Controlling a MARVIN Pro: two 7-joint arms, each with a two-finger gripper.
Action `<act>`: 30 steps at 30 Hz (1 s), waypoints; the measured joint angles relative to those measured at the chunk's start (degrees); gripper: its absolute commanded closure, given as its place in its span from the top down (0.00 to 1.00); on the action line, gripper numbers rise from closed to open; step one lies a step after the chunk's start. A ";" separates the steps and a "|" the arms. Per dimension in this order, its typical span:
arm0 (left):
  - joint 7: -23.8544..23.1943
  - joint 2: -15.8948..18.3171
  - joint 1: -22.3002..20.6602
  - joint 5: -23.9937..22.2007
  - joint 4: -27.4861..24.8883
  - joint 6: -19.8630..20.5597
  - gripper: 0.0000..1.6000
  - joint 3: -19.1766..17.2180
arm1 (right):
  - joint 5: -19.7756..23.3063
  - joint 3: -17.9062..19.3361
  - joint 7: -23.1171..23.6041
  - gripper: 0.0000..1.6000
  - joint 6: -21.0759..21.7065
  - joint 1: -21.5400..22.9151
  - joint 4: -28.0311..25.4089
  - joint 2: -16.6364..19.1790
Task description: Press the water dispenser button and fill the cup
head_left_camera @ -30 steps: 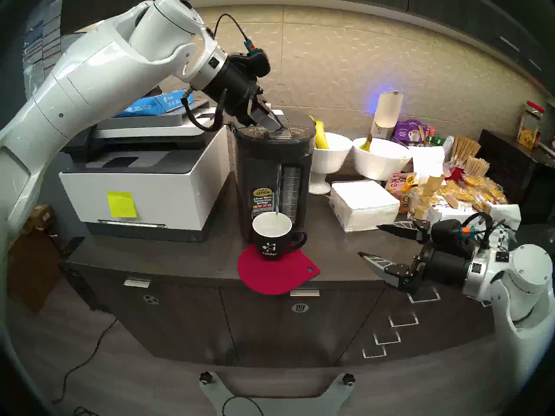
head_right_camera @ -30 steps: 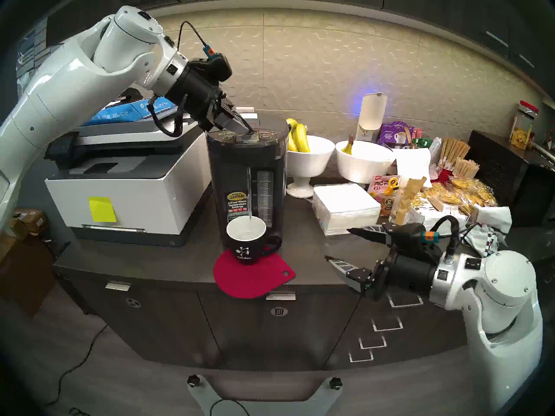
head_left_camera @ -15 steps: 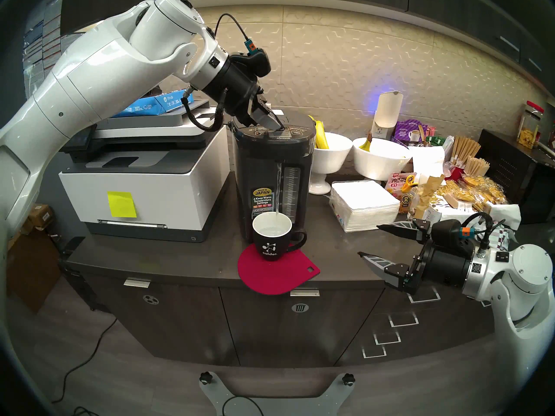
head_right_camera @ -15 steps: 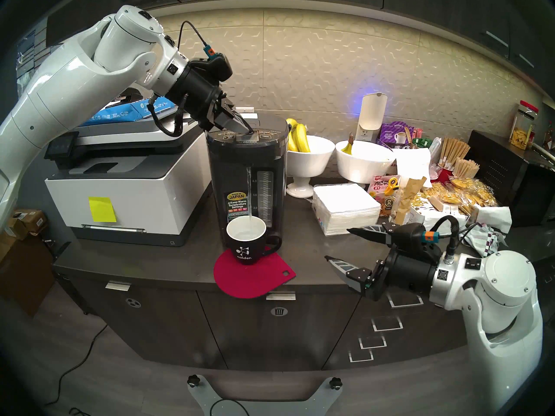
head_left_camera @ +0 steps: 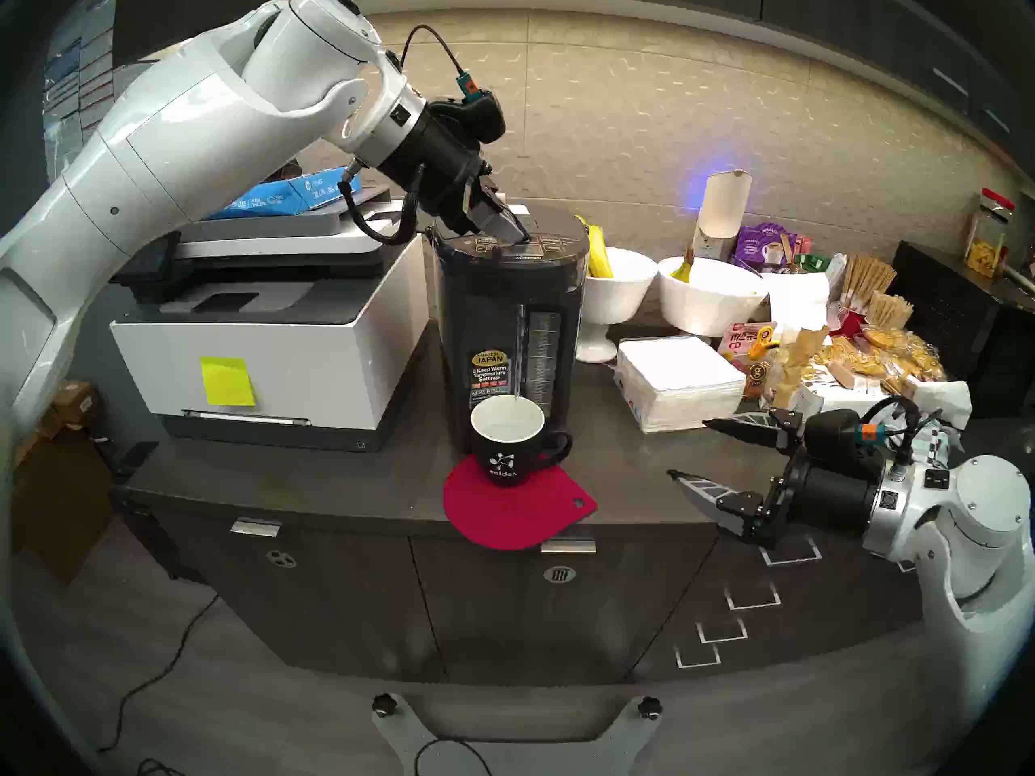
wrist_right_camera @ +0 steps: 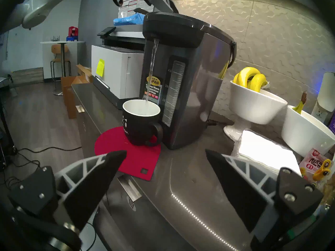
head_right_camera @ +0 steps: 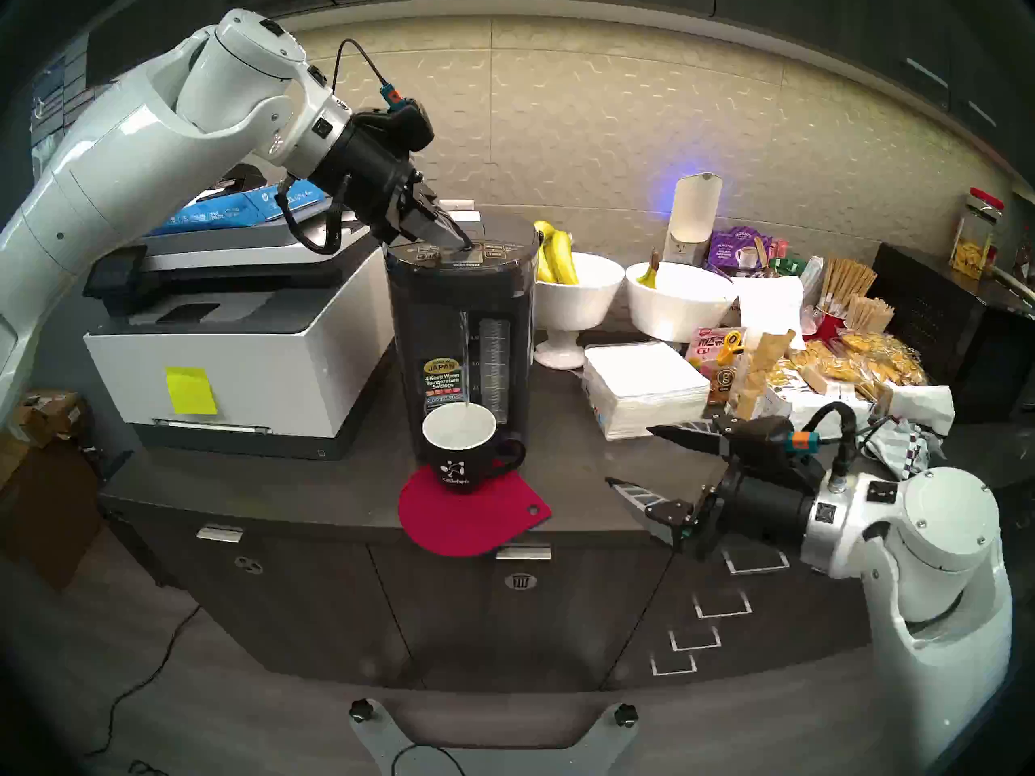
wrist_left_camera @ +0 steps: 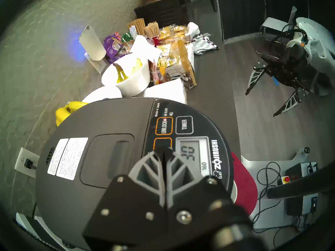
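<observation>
Upright on the dark counter (head_left_camera: 347, 478), just right of the white printer (head_left_camera: 269, 332): the water dispenser (head_left_camera: 507, 310), long axis vertical, gauge and spout facing the robot. Pressed onto the orange-outlined button (wrist_left_camera: 162, 143) beside the display (wrist_left_camera: 192, 154) — the left gripper (wrist_left_camera: 164, 151), fingers flat together, angled down onto the lid panel. Falling from the spout, a thin stream of water (wrist_right_camera: 152, 67) into the cup (wrist_right_camera: 140, 123). Set upright on a red mat (wrist_right_camera: 130, 154) against the dispenser's base, handle toward the view's right. Off to the right, low over the counter edge — the right gripper (head_left_camera: 686, 447), fingers spread wide, holding nothing.
</observation>
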 measured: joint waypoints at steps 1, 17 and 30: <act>-0.01 -0.01 -0.03 0.00 0.02 -0.01 0.00 0.03 | 0.00 0.00 0.00 1.00 0.00 0.00 0.00 0.00; -0.16 -0.11 -0.44 0.07 0.17 -0.11 0.00 0.47 | 0.00 0.00 0.00 1.00 0.00 0.00 0.00 0.00; -0.14 -0.12 -0.57 0.05 0.13 -0.12 0.00 0.63 | 0.00 0.00 0.00 1.00 0.00 0.00 0.00 0.00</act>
